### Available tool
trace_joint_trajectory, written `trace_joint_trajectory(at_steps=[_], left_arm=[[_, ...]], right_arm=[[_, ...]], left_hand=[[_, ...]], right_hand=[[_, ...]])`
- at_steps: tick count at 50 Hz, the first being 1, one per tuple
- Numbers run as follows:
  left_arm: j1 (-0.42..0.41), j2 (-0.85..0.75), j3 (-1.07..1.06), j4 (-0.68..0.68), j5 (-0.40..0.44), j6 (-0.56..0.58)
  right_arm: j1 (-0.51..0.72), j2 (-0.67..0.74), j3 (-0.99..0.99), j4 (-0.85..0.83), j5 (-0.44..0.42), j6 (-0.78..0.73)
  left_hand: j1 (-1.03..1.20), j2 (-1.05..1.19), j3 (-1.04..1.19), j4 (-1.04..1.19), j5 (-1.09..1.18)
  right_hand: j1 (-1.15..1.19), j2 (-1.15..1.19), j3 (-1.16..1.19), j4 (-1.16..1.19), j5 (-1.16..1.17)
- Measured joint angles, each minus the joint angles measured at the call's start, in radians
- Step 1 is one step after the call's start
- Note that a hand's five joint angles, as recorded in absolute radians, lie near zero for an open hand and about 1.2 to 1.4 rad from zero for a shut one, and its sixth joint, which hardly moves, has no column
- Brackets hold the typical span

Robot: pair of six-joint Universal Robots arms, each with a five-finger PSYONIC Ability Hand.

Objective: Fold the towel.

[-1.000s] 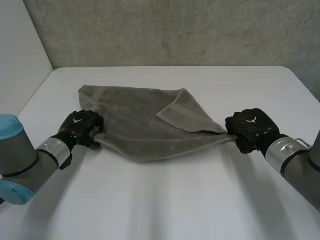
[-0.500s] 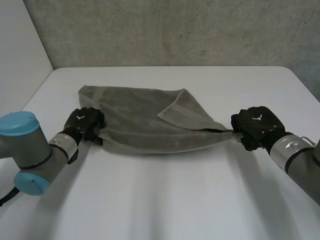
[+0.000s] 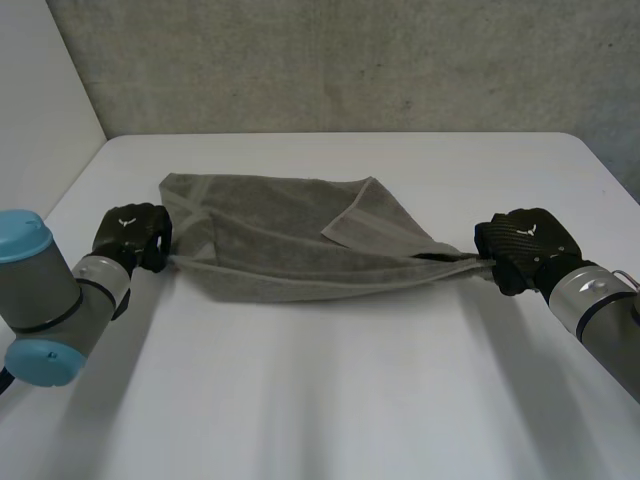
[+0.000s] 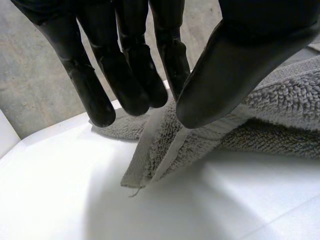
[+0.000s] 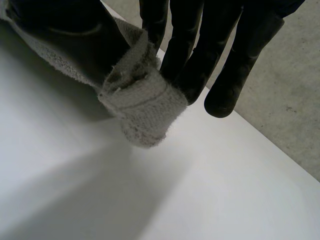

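Towel [image 3: 290, 240] lies on the white table [image 3: 330, 400], now pulled tight. The left hand [image 3: 130, 235] pinches its left corner and has moved further out. The right hand [image 3: 525, 245] pinches the right corner and has moved out too. Stretched straight like this, it looks ready to fold over.

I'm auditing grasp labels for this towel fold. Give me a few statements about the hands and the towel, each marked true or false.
1. The left hand pinches the towel near a corner, between thumb and fingers. True.
2. The right hand is open and off the cloth. False: it pinches a bunched corner of the towel.
3. The towel is pulled taut between the two hands. True.
4. The towel lies fully flat, with nothing turned over. False: a corner flap is folded back on top, toward the right hand.
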Motion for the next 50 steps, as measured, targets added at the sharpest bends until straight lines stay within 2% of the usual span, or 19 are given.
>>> trace_joint_trajectory(at_steps=[13, 15, 19, 50], left_arm=[[-0.002, 0.001, -0.013, -0.044, 0.038, 0.036], [-0.002, -0.001, -0.018, -0.049, 0.055, 0.037], [-0.002, -0.002, -0.027, -0.052, 0.08, 0.038], [-0.007, -0.036, -0.03, -0.041, 0.097, 0.039]], right_arm=[[0.004, -0.001, 0.008, -0.012, 0.001, 0.002], [0.005, -0.001, 0.009, -0.011, 0.001, 0.002], [0.005, -0.001, 0.011, -0.011, 0.0, 0.002], [0.007, 0.002, 0.011, -0.012, 0.0, -0.001]], left_hand=[[0.002, 0.008, 0.008, 0.01, 0.0], [-0.109, -0.163, -0.158, -0.167, -0.111], [-0.245, -0.308, -0.3, -0.312, -0.246], [-0.394, -0.452, -0.444, -0.456, -0.409]], right_hand=[[0.0, 0.0, 0.0, 0.0, 0.0], [0.0, 0.0, 0.0, 0.0, 0.0], [0.0, 0.0, 0.0, 0.0, 0.0], [0.0, 0.0, 0.0, 0.0, 0.0]])
